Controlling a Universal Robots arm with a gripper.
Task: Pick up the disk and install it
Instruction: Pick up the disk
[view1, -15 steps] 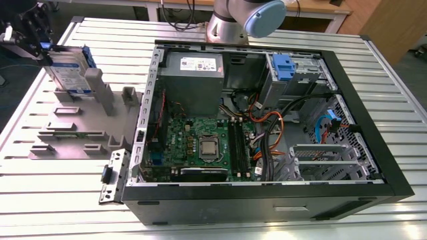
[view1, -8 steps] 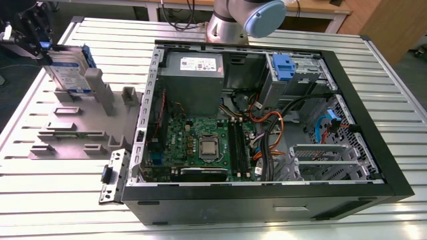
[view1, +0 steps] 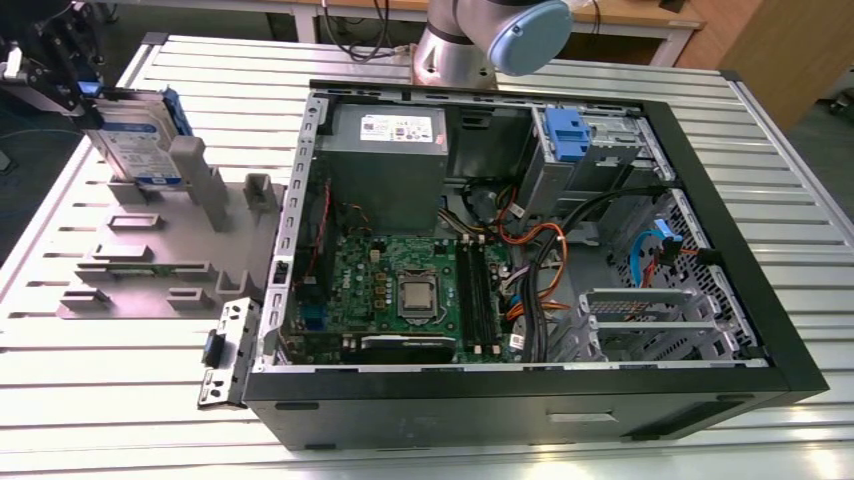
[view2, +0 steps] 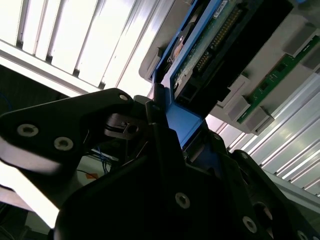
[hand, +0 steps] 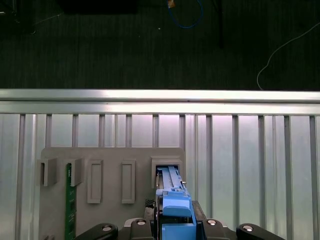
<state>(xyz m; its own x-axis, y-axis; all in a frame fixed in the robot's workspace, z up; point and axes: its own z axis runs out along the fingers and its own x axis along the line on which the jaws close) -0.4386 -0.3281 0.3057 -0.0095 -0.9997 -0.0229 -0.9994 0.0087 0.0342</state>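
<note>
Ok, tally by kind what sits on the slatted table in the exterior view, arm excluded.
disk: 1
grey holder: 1
green circuit board: 1
open computer case: 1
Total: 4

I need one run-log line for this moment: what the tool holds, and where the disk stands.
tool: shut on disk | disk: upright at grey holder slot | computer case: open, disk not yet installed

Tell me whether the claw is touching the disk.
Touching. The second wrist view shows the claw closed on the disk, its black fingers pressed against the blue carrier frame with no gap.
</note>
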